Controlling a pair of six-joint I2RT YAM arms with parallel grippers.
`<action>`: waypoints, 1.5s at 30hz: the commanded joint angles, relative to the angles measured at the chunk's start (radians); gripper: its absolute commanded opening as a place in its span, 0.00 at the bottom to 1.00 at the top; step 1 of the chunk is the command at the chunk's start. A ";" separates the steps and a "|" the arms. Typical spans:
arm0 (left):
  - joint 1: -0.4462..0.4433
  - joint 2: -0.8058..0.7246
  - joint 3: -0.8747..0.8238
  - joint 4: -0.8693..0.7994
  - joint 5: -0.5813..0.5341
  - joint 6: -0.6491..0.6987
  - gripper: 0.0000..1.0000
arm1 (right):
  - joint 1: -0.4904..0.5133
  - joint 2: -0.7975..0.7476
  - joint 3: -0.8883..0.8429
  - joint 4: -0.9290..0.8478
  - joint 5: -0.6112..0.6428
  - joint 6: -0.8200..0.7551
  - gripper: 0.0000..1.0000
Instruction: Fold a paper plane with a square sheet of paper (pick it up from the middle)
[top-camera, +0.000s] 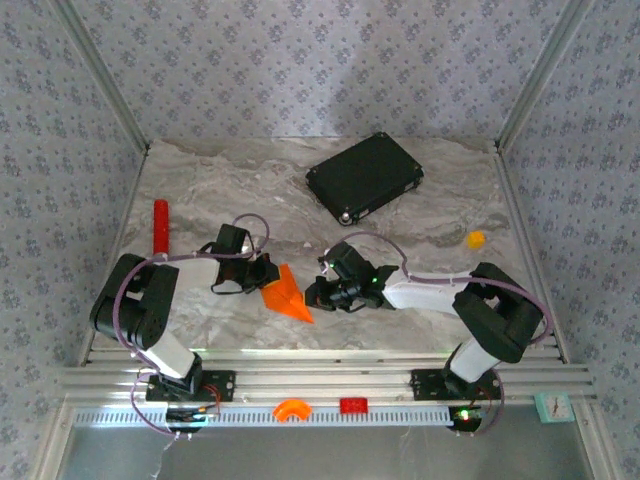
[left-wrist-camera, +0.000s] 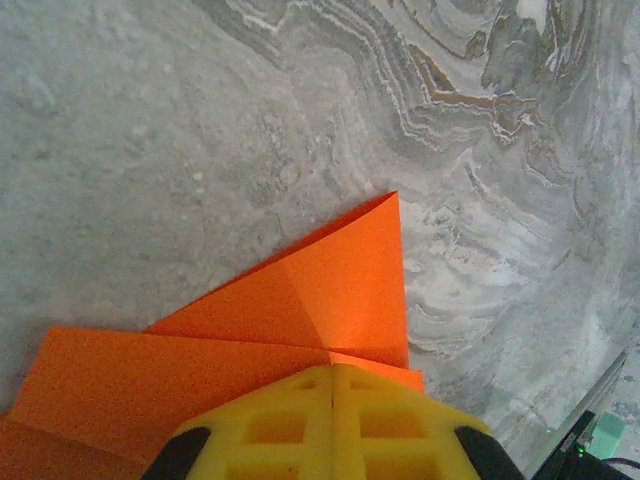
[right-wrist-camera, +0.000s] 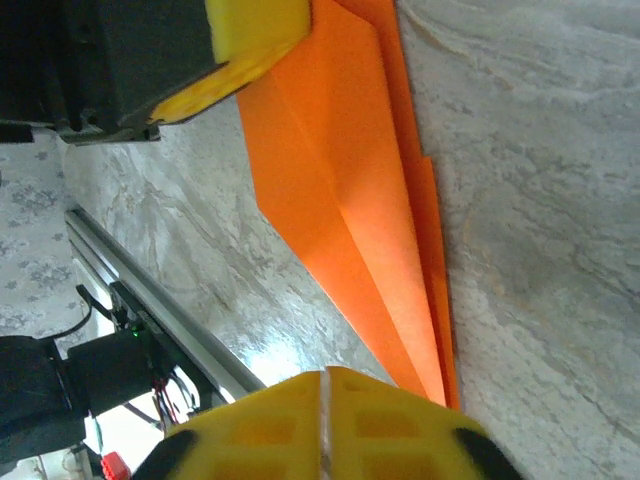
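Two arms lean in over the marbled table (top-camera: 230, 200), meeting near its front middle. Behind them the black flat case (top-camera: 365, 178) lies well apart, out of the working patch, so nothing crowds the folding.

Between the arms is the paper plane (top-camera: 285, 293), a bright orange dart with lengthwise creases. Its point aims toward the near edge, and its wider rear end is lifted slightly off the marble. The left gripper (left-wrist-camera: 333, 400) has its yellow pads pressed together on that rear end, with the orange layers running in under them. I take that as an anchor that keeps the folds from springing open.

The right gripper (right-wrist-camera: 325, 405) sits low by the nose with its pads meeting and no paper in the seam. The tip passes just beside them, as if the gripper is there to press a crease, not to carry.

At the left edge stands the red cylinder (top-camera: 160, 225). The small orange-yellow lump (top-camera: 476, 239) lies far right, and neither is involved.
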 joint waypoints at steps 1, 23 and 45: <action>-0.004 -0.019 0.012 -0.021 0.000 -0.004 0.00 | 0.004 0.015 0.033 -0.059 0.007 -0.006 0.29; -0.004 -0.007 0.009 -0.021 0.002 -0.002 0.00 | 0.042 0.168 0.146 -0.139 -0.080 -0.032 0.36; -0.004 -0.004 0.008 -0.023 -0.002 0.000 0.00 | 0.075 0.190 0.112 -0.010 -0.084 0.074 0.37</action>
